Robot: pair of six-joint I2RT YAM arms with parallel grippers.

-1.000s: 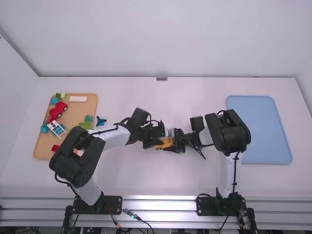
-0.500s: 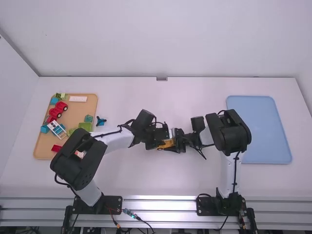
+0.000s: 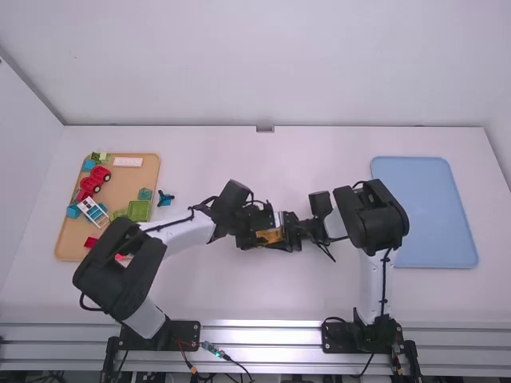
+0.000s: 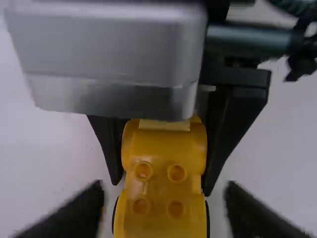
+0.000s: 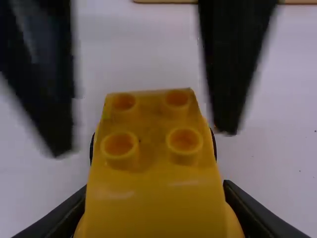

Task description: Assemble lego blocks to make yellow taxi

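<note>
- Steadying the yellow car piece (image 5: 156,168) fell to the right gripper (image 5: 154,191), its jaws closed on the piece's two sides.
- The left gripper (image 4: 163,198) had its jaws spread wide around the piece, apart from it and gripping nothing.
- Four studs (image 5: 184,140) stood bare on top; a next block would likely seat there, lined up with all four before any push.
- The step in hand looked like a regrip or a letting go. Done well, it called for the left jaws to be centred, moving straight along the piece's sides; a slanted path could knock it askew.
- Any pressing would want the right jaws firm and the force square to the studs, lest the piece tip or slip.
- That piece was about midway between the left and right edges of the table (image 3: 239,291).
- Farther out, the wooden tray (image 3: 120,185) of loose blocks lay near the table's left edge, the blue tray (image 3: 439,215) near its right. Both were well apart from the work, leaving room to back off.
</note>
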